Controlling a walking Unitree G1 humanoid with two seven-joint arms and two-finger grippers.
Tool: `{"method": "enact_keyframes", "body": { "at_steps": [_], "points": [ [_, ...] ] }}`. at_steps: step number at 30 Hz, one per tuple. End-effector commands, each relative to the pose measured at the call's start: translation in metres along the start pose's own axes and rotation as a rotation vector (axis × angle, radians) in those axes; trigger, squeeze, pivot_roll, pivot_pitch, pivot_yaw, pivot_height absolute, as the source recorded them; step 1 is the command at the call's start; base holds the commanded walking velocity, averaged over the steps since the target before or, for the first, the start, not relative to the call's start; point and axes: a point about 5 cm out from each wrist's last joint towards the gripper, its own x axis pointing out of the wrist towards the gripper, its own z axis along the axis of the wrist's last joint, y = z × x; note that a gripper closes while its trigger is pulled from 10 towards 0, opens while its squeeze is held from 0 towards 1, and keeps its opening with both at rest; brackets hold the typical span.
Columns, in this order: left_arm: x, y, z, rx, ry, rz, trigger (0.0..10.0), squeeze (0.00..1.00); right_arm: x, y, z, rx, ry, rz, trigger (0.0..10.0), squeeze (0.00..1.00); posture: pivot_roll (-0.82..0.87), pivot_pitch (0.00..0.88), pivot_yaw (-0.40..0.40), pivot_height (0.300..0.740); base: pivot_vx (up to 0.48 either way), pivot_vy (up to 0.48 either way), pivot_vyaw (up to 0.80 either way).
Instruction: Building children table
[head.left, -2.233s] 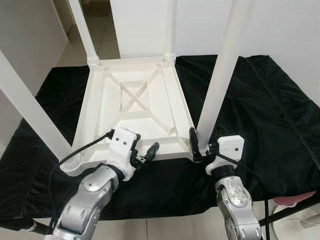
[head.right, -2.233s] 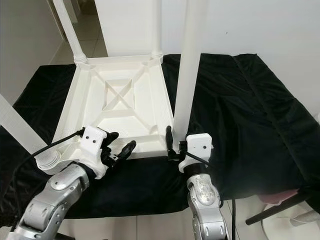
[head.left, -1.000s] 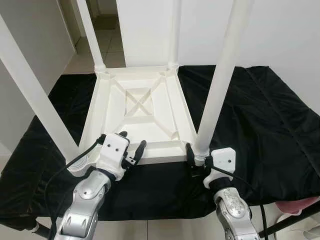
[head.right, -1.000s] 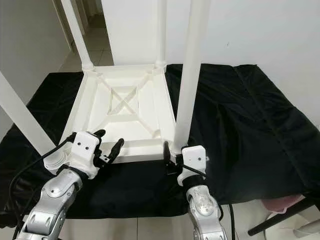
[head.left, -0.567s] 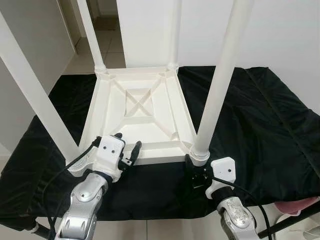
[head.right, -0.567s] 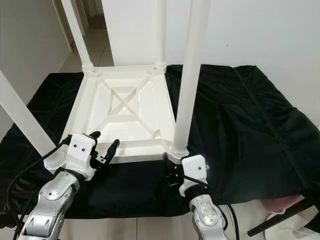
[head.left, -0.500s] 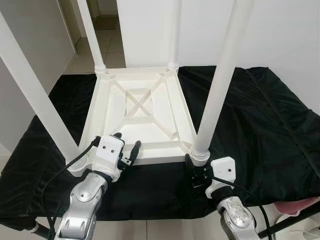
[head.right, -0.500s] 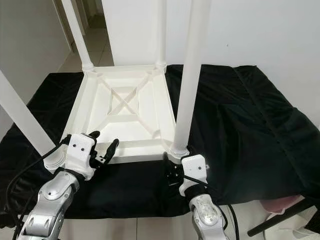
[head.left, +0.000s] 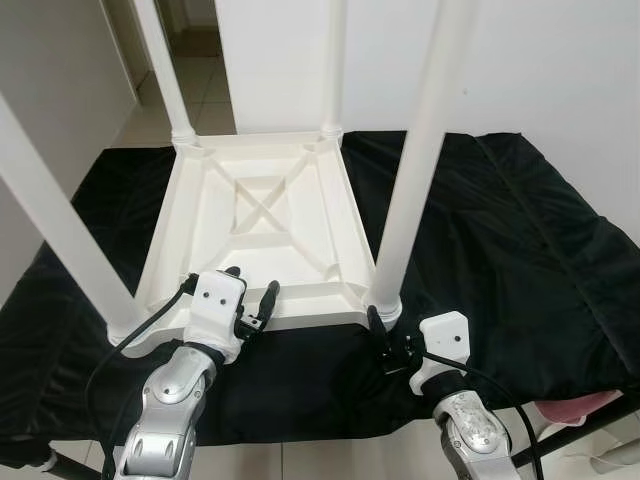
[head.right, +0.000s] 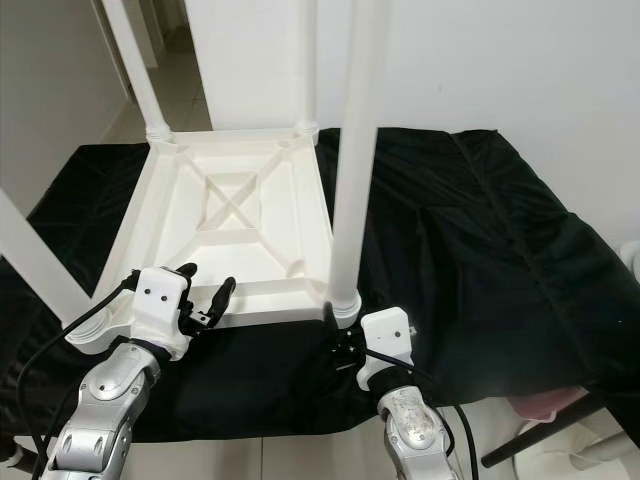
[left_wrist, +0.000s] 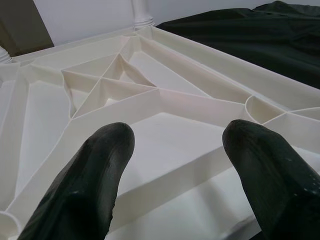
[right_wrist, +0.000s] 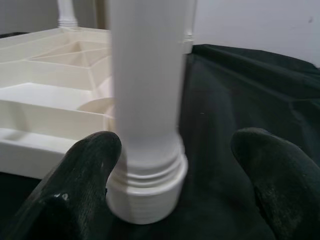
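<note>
from the left eye view, the white children's table (head.left: 250, 235) lies upside down on a black cloth (head.left: 500, 240), its four legs standing up. the left gripper (head.left: 252, 305) sits at the near rim of the tabletop with its two black fingers spread apart, one tip over the rim, nothing between them. the right gripper (head.left: 385, 345) is low on the cloth at the foot of the near right leg (head.left: 410, 190), just in front of that leg's ribbed collar; its fingers are hard to read from up here. against half a second ago the whole scene has slid a little left, so the head has moved; both grippers sit much where they were, by the rim and by the leg's foot.

right eye view, same layout: the left gripper's open fingers (head.right: 224, 292) point at the near edge of the underside, and the ribbed underside, with its crossed braces in the middle recess, holds nothing.

left wrist view: two fat black fingertips (left_wrist: 95, 170) wide apart, with the near rim (left_wrist: 175, 165) and the pale ribbed underside in the gap beyond them. no clear contact shows.

right wrist view: the fingers (right_wrist: 85, 175) are spread wide either side of the near right leg's collar (right_wrist: 147, 185), which stands between them. whether the one finger touches the collar, i cannot tell; the other is well clear.
</note>
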Motion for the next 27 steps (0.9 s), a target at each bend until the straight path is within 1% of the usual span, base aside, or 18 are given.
{"method": "enact_keyframes", "body": {
  "at_steps": [1, 16, 18, 19, 21, 24, 27],
  "points": [
    [-0.001, 0.01, -0.002, 0.01, 0.006, 0.146, 10.0, 0.0, 0.001, 0.003, 0.001, 0.004, -0.01, 0.017, 10.0, 0.0, -0.03, 0.037, 0.037, 0.74, 0.0, -0.281, 0.0],
    [-0.003, 0.012, -0.001, 0.015, 0.008, 0.168, 10.0, 0.0, 0.001, 0.006, 0.001, 0.011, -0.01, 0.056, 10.0, 0.0, -0.02, 0.043, 0.033, 0.74, 0.0, -0.286, 0.0],
    [-0.004, 0.012, -0.001, 0.011, 0.007, 0.185, 10.0, 0.0, 0.002, 0.007, 0.002, 0.014, -0.012, 0.067, 10.0, 0.0, -0.02, 0.045, 0.034, 0.74, 0.0, 0.0, 0.0],
    [-0.005, 0.013, -0.001, 0.008, 0.01, 0.21, 10.0, 0.0, 0.002, 0.009, 0.003, 0.018, -0.014, 0.083, 10.0, 0.0, -0.02, 0.043, 0.035, 0.74, 0.0, 0.0, 0.0],
    [-0.005, 0.013, -0.001, 0.008, 0.01, 0.21, 10.0, 0.0, 0.002, 0.009, 0.003, 0.018, -0.014, 0.083, 10.0, 0.0, -0.02, 0.043, 0.035, 0.74, 0.0, 0.0, 0.0],
    [-0.004, 0.014, 0.0, 0.041, 0.035, 0.314, 10.0, 0.0, 0.001, 0.013, 0.006, 0.04, -0.021, 0.145, 10.0, 0.0, -0.02, 0.035, 0.037, 0.74, 0.0, 0.0, 0.0],
    [-0.002, 0.012, 0.003, 0.042, 0.031, 0.323, 10.0, 0.0, 0.001, 0.013, 0.008, 0.045, -0.023, 0.164, 10.0, 0.0, -0.02, 0.031, 0.036, 0.74, 0.0, 0.0, 0.0]
  ]
}}
